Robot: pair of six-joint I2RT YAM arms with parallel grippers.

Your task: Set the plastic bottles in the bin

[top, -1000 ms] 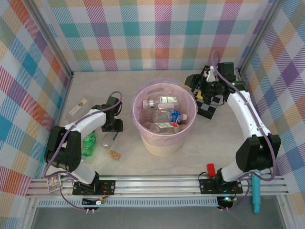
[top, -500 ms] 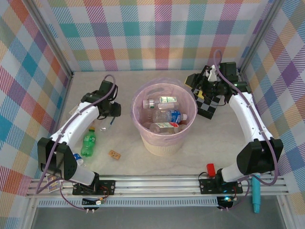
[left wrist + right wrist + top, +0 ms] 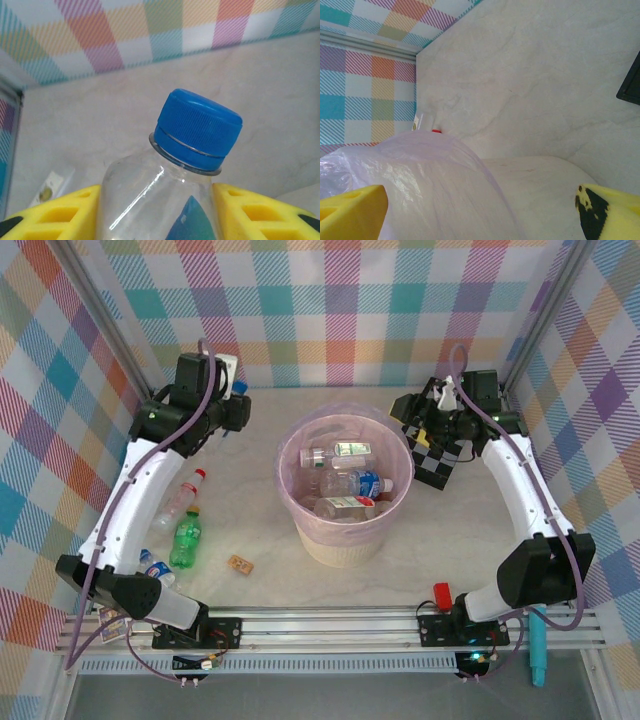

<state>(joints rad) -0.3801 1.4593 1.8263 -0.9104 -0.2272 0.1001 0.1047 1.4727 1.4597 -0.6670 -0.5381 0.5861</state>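
Several bottles point(image 3: 345, 485) lie in the bin point(image 3: 340, 545) at the table's middle, the left gripper point(image 3: 156, 190) clamps a blue-capped bottle point(image 3: 197, 125) raised near the far-left corner, three loose bottles point(image 3: 187, 538) await by the left edge, and the right gripper point(image 3: 481, 195) hangs open, empty.

Yellow jaws clamp a clear blue-capped bottle point(image 3: 172, 175) at both sides.

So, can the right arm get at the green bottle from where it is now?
Probably not. The green bottle lies on the left of the table, while the right gripper, open, is beside the checkerboard at the right, with the bin standing between them. The stretch looks too long.
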